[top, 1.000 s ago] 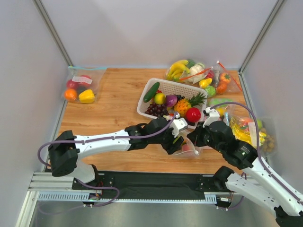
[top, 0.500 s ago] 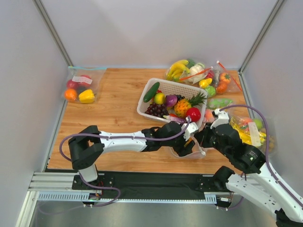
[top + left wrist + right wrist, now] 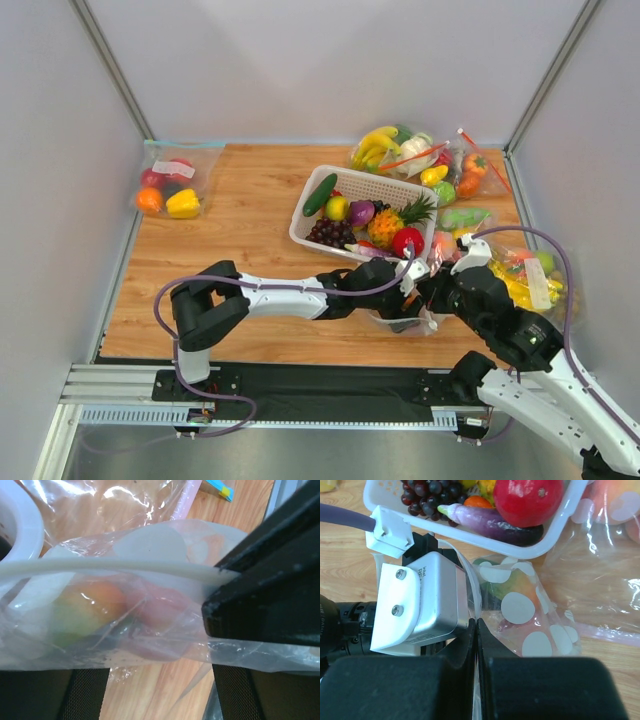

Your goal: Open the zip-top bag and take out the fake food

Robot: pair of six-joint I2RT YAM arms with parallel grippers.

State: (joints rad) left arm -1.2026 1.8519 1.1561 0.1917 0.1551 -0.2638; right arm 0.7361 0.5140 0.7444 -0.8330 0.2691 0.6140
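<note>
**Both grippers at the zip-top bag; right one clamped on its rim**

Right gripper [image 3: 475, 628]: fingers pressed together, with a thin strip of the zip-top bag [image 3: 518, 608] running into the seam between them. They are clamped on the bag's edge. In the left wrist view, one of its black fingers [image 3: 260, 580] sits at the end of the bag's white zip strip.

Left gripper [image 3: 160, 680]: fingers [image 3: 85, 695] stand apart, with bare wood showing in the gap. The bag film hangs across just above them. Whether the pads touch the film: cannot tell.

Fake food [image 3: 87, 607]: inside the bag. A green-to-orange piece lies beside a pink one, both blurred through the film. The right wrist view also shows a dark green piece at the basket end of the bag. Whether the bag's mouth is open or sealed: cannot tell.

The bag lies on the table [image 3: 230, 230], right of centre, between the two grippers. It is just in front of the near wall of the white basket [image 3: 305, 215]. The basket holds grapes [image 3: 422, 490], a purple aubergine [image 3: 490, 522] and a red fruit [image 3: 530, 500]. A second clear bag [image 3: 600, 580] with a pink strip lies just to the right.
</note>
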